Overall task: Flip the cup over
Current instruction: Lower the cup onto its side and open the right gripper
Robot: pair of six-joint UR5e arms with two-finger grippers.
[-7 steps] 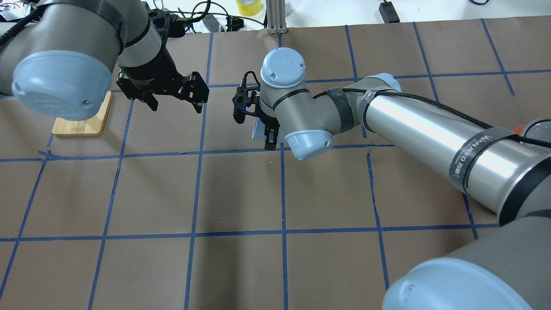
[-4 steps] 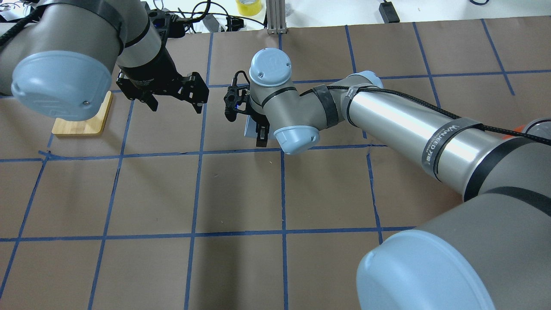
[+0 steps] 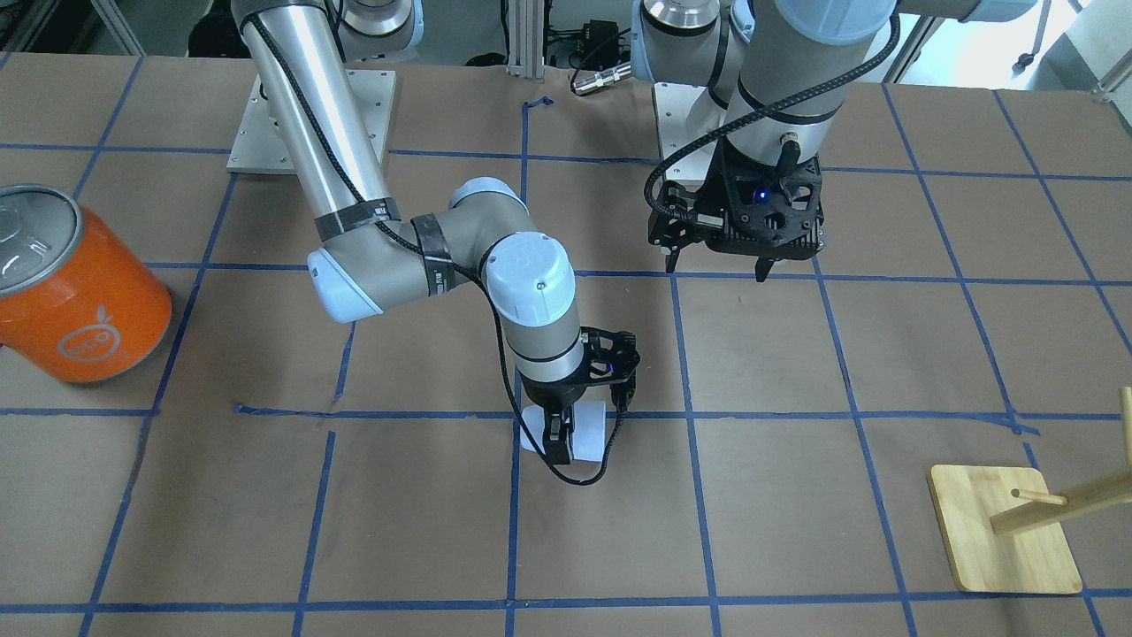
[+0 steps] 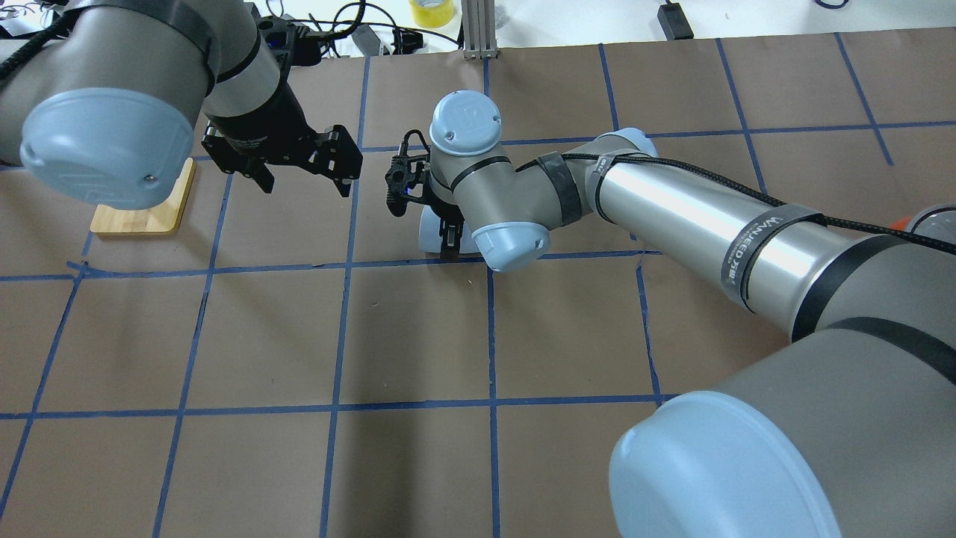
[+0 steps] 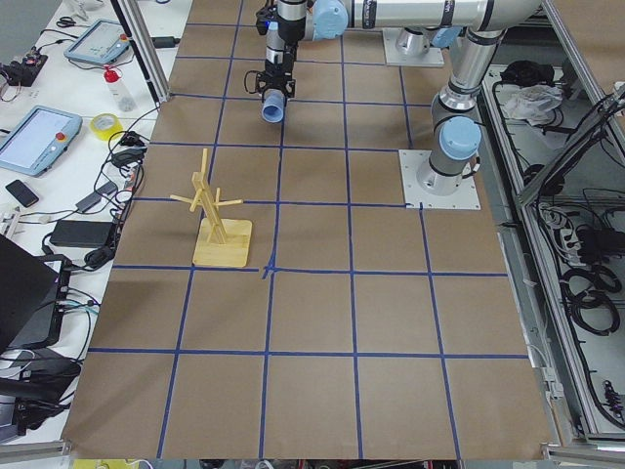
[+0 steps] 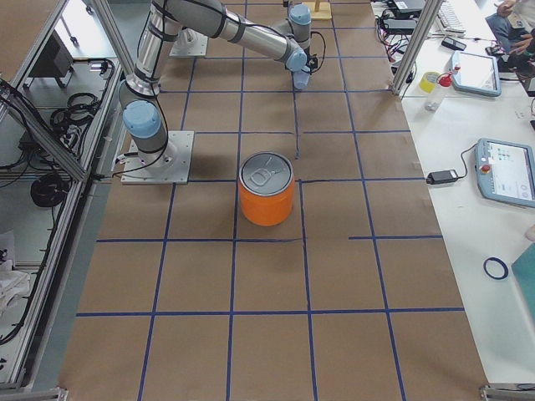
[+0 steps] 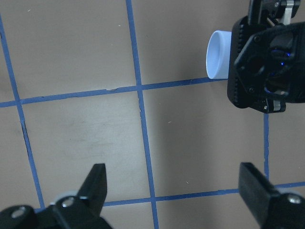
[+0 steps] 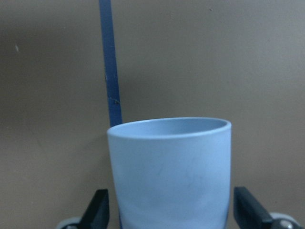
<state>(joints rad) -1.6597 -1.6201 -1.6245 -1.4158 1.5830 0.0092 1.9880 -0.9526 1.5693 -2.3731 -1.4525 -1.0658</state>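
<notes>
Change: The right gripper [image 8: 170,193] has moved a little to the left in the overhead view since a second ago. The cup [image 4: 429,232] went with it. The left gripper [image 4: 305,185] has stayed where it was.
Cup look: It is small, pale blue-white and smooth, with no handle. It is wider at the rim. It lies sideways, with its open end pointing to the robot's left.
Wooden stand [image 4: 142,217]: It stands far left, well apart from the cup.
Left gripper: Its fingers are spread wide and hold nothing.
Cup place: It is near the middle of the table [image 4: 418,336], just beside a blue tape line [image 4: 403,263]. Whether it touches the table cannot be told.
Right gripper: Its two fingers are opening at the cup's sides.
Orange can [image 3: 80,292]: It stands upright, far off on the robot's right.
</notes>
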